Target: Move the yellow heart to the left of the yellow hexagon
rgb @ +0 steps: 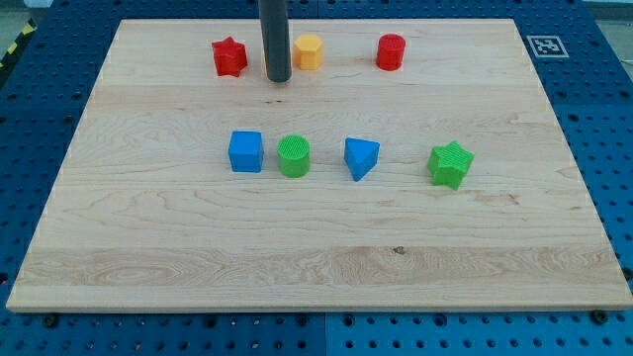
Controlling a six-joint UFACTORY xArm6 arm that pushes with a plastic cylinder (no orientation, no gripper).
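Note:
One yellow block (309, 50) shows clearly near the view's top; it looks like the yellow hexagon. I see only the edges of the yellow heart; the rod covers the spot just left of the yellow block. My tip (278, 79) rests on the board between the red star (228, 56) and the yellow block, just left of and slightly below the yellow block. Whether the rod touches the yellow block I cannot tell.
A red cylinder (391, 51) stands right of the yellow block. Across the middle, from left to right, lie a blue cube (245, 151), a green cylinder (294, 156), a blue triangle (360, 157) and a green star (450, 164). The wooden board (316, 257) sits on a blue perforated table.

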